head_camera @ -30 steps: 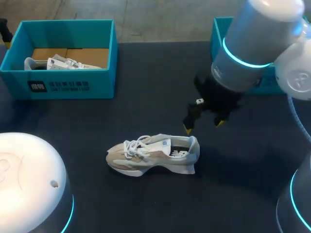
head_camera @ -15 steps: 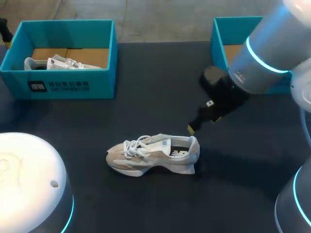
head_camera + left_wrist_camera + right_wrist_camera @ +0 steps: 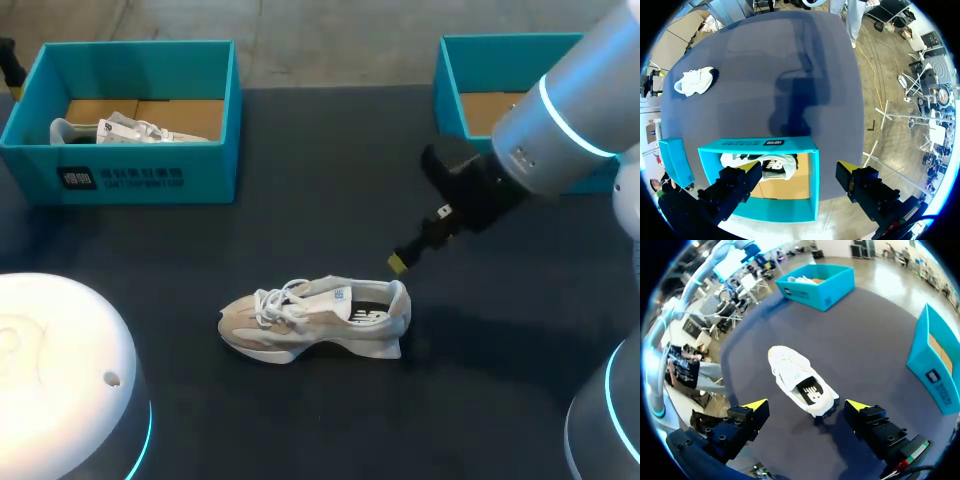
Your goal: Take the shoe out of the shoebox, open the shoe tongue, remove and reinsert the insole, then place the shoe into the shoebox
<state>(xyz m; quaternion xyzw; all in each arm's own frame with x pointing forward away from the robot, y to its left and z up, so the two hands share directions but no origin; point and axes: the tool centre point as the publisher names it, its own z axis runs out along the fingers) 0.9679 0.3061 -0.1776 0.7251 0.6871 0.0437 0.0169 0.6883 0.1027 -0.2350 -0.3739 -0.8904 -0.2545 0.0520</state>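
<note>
On the dark table (image 3: pixel 300 200), the right gripper (image 3: pixel 806 405) hung spread wide just behind the heel of the shoe (image 3: pixel 315 318). The shoe stood upright at the head view's lower centre, outside the upper-right shoebox (image 3: pixel 452 95). The gripper likely should reach in over the heel and pinch only the tongue (image 3: pixel 335 292), sparing the laces (image 3: pixel 280 300).

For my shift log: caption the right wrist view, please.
Open right gripper hovers by the heel of a beige-and-white lace-up sneaker standing on the dark table.
</note>
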